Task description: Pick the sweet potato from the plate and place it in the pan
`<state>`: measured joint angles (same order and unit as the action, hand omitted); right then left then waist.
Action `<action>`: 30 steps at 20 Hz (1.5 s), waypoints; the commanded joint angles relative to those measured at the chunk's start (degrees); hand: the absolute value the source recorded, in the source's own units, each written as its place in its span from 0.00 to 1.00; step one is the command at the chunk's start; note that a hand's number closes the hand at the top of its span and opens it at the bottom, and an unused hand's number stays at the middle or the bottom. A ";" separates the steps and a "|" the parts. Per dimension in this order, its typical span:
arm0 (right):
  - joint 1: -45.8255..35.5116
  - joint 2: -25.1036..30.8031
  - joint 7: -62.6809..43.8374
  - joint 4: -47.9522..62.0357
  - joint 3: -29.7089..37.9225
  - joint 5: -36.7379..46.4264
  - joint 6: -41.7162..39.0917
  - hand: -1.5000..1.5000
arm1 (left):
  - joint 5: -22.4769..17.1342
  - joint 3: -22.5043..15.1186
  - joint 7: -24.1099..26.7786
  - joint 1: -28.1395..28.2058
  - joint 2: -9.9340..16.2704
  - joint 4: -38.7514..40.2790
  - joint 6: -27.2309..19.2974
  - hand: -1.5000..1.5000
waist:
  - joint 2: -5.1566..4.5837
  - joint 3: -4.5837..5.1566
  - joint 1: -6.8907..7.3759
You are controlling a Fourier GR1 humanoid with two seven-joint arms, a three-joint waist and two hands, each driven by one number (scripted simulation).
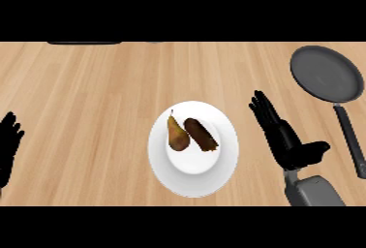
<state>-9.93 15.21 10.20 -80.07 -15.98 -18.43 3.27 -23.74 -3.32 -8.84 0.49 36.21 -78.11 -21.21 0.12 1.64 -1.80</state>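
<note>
A dark brown sweet potato [201, 134] lies on the white plate [193, 181] at the middle of the counter, right of a brown pear [175, 134]. My right hand [283, 139] is open with straight fingers, just right of the plate and not touching it. The grey pan [327, 72] sits at the far right, its dark handle [351, 140] running toward the lower edge. At the left edge rests my left hand [7, 145], open with fingers up.
The wooden counter [85, 97] stretches all around the plate. A dark flat object [84, 43] shows at the top left edge. The pan handle lies close to the right of my right forearm [312, 191].
</note>
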 commanded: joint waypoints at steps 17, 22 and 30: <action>-40.66 19.90 4.31 5.49 -10.96 20.11 -34.81 0.00 | 7.15 -18.61 16.18 -6.44 -17.41 -12.87 6.64 0.50 | -0.38 -1.60 3.53; -44.44 13.04 -0.10 5.96 -17.24 29.09 -35.12 0.00 | 9.34 -19.04 17.29 -5.25 -20.01 -11.58 4.72 0.50 | -0.19 -1.61 2.89; -47.95 7.80 -6.74 7.87 -28.79 41.28 -39.93 0.00 | 9.65 -17.85 15.33 -7.00 -20.14 -11.48 5.00 0.50 | -0.07 -1.62 2.51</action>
<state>-57.47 24.00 5.28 -72.00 -39.90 17.46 -34.51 -14.56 -21.83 8.25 -5.87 15.93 -88.62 -15.54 -0.07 0.07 1.10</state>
